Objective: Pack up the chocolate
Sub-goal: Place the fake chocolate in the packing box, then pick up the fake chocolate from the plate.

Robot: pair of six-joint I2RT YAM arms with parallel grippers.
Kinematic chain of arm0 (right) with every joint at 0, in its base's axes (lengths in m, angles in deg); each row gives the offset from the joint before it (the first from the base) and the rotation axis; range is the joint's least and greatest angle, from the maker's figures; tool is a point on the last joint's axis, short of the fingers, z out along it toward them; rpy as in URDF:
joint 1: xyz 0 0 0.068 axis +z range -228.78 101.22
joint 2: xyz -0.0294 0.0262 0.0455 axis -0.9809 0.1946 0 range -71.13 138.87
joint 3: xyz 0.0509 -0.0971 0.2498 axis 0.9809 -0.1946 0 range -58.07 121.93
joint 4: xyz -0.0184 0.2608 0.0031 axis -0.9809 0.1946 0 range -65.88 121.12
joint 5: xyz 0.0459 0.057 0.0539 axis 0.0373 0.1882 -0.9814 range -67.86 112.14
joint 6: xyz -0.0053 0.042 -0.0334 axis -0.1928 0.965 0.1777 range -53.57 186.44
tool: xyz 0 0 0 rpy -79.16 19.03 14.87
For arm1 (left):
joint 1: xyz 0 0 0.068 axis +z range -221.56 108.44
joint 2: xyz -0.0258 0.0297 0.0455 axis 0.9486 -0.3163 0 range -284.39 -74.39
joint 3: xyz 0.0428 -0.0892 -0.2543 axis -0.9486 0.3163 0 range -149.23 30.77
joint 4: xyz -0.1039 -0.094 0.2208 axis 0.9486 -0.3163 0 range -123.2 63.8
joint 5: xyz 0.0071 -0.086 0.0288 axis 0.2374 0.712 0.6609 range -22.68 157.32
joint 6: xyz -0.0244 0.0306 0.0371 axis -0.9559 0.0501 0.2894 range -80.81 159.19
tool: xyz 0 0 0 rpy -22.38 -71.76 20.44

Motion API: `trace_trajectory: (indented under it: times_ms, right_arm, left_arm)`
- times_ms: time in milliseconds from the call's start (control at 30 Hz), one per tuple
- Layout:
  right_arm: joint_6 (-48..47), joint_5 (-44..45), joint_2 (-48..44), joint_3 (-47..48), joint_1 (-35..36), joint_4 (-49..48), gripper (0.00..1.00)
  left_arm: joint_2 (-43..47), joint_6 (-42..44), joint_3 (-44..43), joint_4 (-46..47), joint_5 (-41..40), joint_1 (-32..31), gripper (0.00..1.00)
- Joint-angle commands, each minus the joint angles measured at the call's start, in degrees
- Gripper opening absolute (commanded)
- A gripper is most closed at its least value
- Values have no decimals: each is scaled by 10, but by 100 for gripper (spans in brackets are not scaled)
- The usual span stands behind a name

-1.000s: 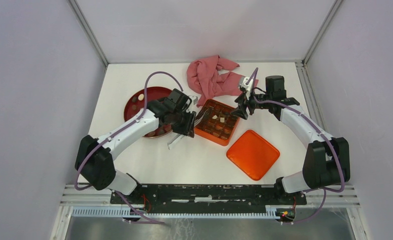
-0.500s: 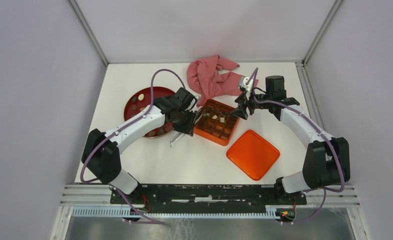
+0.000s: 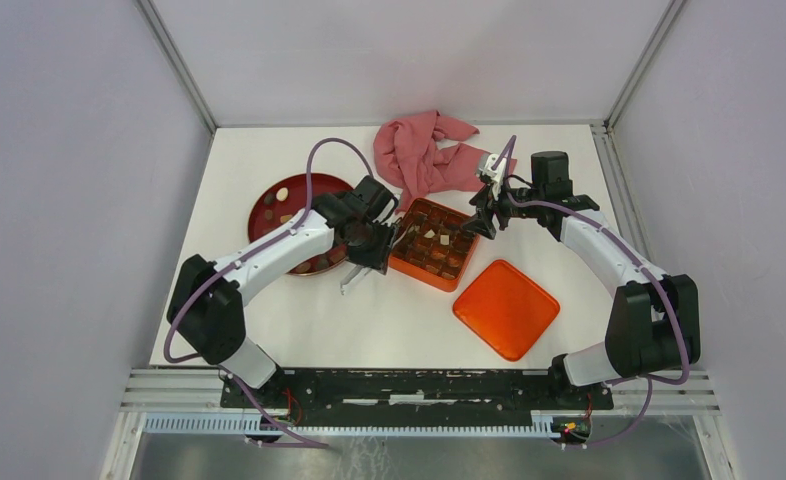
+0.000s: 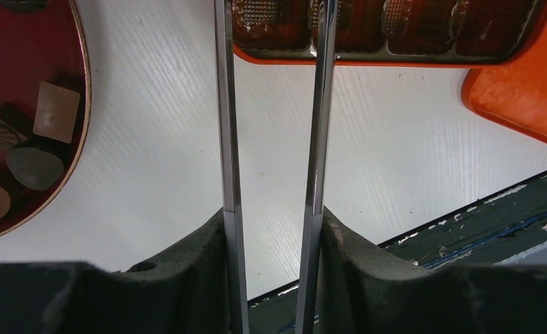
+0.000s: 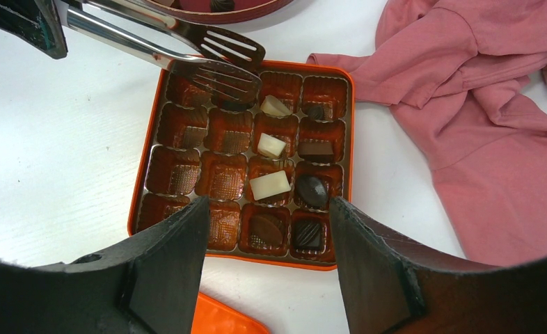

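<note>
I'm mid-placement: left gripper [image 4: 274, 223] clamped on steel tongs [image 4: 319, 139] over the orange gridded tin [image 5: 173, 177], right gripper [image 5: 265, 223] gaping; next, chocolate [image 4: 55, 111] from the nine-o'clock round dark-red plate [image 4: 20, 56].

Both arms bent inward; left claw [image 4: 274, 226] gripping tongs [image 4: 227, 125], right claw [image 5: 267, 207] spread

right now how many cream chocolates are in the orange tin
3, in one column of the orange tin: first cream chocolate, second, third. The tongs cover some cells, so another may be hidden.
</note>
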Motion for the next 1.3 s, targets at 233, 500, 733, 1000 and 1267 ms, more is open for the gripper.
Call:
trace_trajectory:
  times_ms: [233,500,733,1000,1267]
  right_arm:
    - [-9,-14,-5,15,-3,-1,69]
    - [-8,-17,-10,13,-4,-3,69]
    - [-6,-20,-8,13,-3,-4,69]
    - [-6,-18,-4,13,-3,-4,69]
    - [-8,-18,-1,15,-3,0,70]
  left_arm:
    - [59,-25,-40,5,-13,-2,42]
    - [116,20,-4,-55,-13,97,43]
    - [118,66,37,-89,-25,159,44]
    - [76,84,35,-85,-52,160,45]
    - [37,91,27,-71,-48,161,45]
